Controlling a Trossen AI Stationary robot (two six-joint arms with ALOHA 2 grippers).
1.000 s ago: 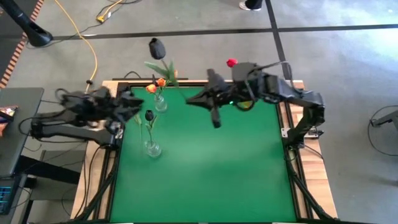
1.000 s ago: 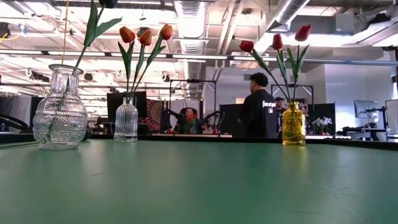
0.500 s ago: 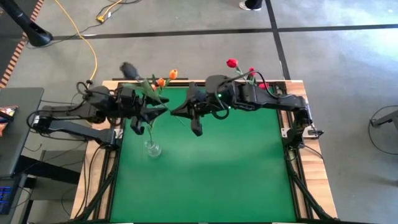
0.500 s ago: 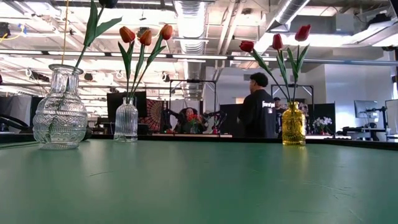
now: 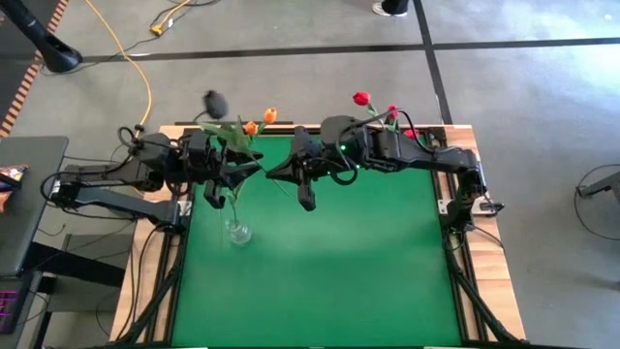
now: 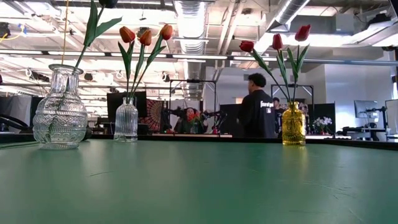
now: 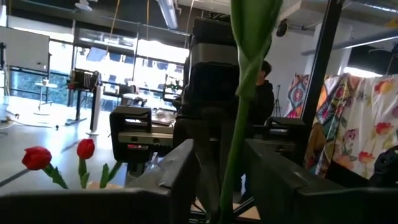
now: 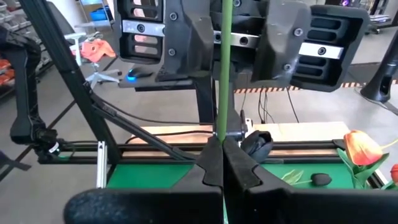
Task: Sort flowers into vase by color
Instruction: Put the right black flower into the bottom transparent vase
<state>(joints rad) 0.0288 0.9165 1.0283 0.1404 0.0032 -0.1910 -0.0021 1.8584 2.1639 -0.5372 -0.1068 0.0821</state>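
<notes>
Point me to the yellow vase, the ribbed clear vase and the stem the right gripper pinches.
yellow vase (image 6: 293, 128), low view, its body.
ribbed clear vase (image 6: 126, 122), low view, its body.
stem (image 8: 223, 74), right wrist view, mid-length.

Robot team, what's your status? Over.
Right gripper shut on dark tulip stem. Left gripper open around same stem. Round clear vase below, nothing in the way.

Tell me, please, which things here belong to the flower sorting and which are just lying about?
Job: dark tulip, right gripper shut on its stem, left gripper open around it; orange tulips in ribbed vase; red tulips in yellow vase; round clear vase.
Lying about: yellow cable on the floor; person beyond the table.
</notes>
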